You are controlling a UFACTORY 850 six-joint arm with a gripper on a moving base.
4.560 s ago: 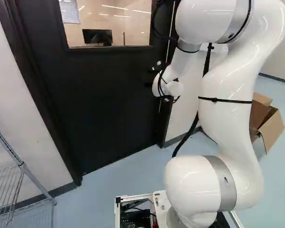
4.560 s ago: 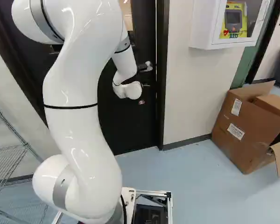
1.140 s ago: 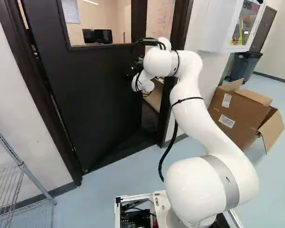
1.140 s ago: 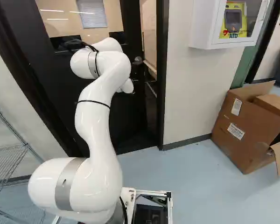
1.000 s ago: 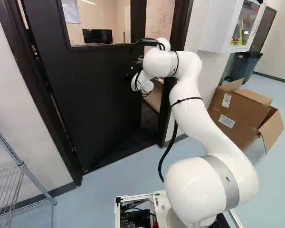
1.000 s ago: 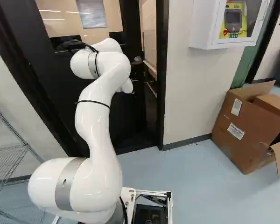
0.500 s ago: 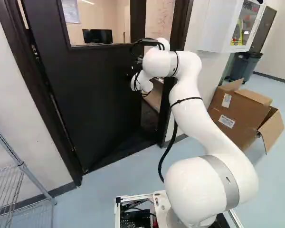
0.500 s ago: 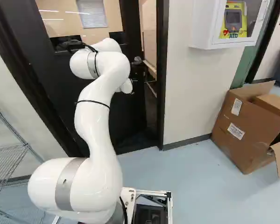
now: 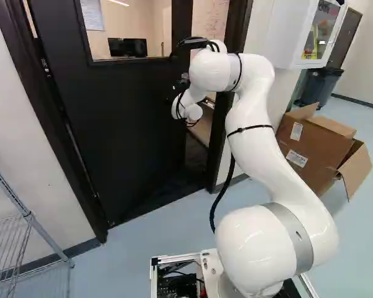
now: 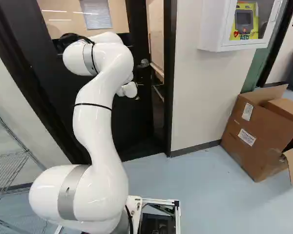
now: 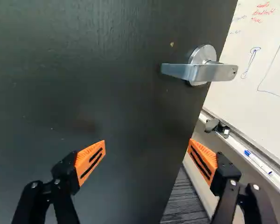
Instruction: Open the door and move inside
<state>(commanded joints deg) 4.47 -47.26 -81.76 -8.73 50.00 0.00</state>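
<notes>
A whiteboard (image 11: pixel 256 51) shows past the right edge of the door (image 9: pixel 118 124), ajar ahead. The gripper (image 11: pixel 147 141), fingers spread, faces it, clear of the handle (image 11: pixel 205 72); opening seems part-done: push farther, then drive in.

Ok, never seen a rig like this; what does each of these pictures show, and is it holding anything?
This is one white robot arm on a moving base. The left and right base views look ahead past it from either side: one scene, seen twice. They show a dark door standing partly open and a cardboard box on the floor. The wrist view looks along the two fingers at the arm's end. They stand wide apart, holding nothing; the door's lever handle is ahead of them. Past the door's edge is a whiteboard, with a marker on its ledge.
</notes>
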